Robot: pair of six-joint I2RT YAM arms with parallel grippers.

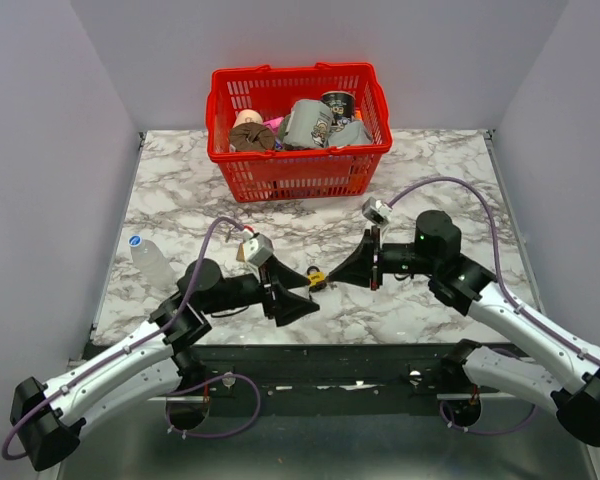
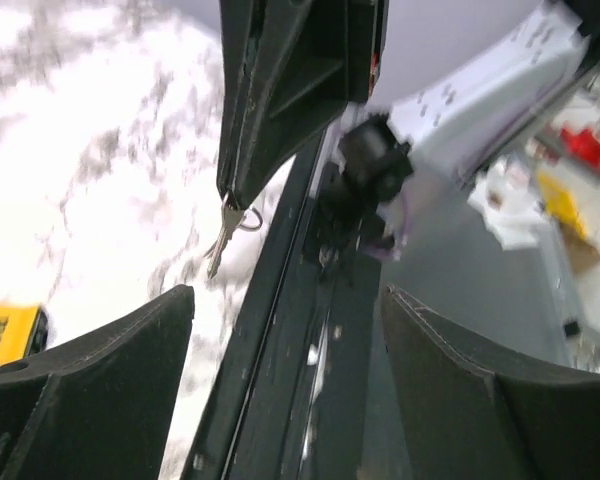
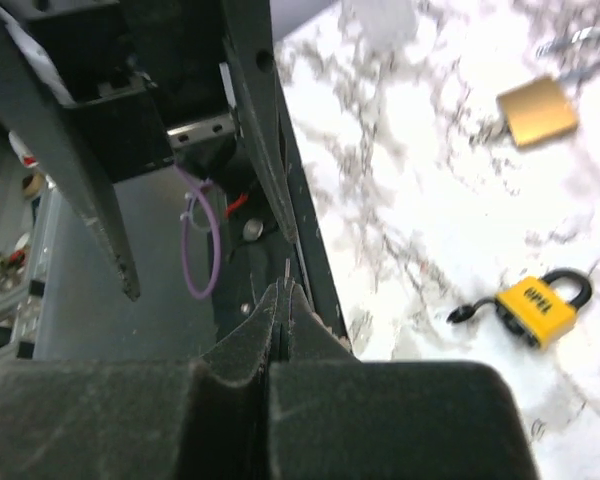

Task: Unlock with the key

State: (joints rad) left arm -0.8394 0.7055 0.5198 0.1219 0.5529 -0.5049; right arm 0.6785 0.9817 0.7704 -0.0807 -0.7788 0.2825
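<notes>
- Two arms are reaching inward over the near edge of the marble table (image 1: 430, 170), elbows bent outward. Their wrists are turning toward each other, so the claws are meeting almost tip to tip at the middle of that edge.
- On its side, the left gripper (image 1: 313, 292) is standing spread wide, its dark fingers (image 2: 110, 390) framing a gap with nothing in it.
- Opposite it, the right gripper (image 1: 332, 277) is pressing its tips together and pinching the key (image 2: 220, 238) by its head.
- Seen from the left wrist, the key is hanging just beyond those tips, over the table's near edge. Its long axis is running roughly in line with the right fingers, the blade pointing away from them, down and slightly left in that view. A thin wire ring (image 2: 250, 218) is sitting beside its head.
- Lying flat just inside the near edge, the yellow-and-black padlock (image 1: 317, 278) is showing between the two claws from overhead.
- Farther from that edge, the brass padlock (image 3: 537, 110) is resting well apart from the yellow one.
- From overhead the key is too small to make out. The right wrist view is giving only a thin sliver above the shut tips. The left wrist view is blurring and cutting the yellow padlock at its left border.
- Sitting at the far edge is the red basket (image 1: 298, 165), and the plastic bottle (image 1: 148, 260) is lying by the left edge.
</notes>
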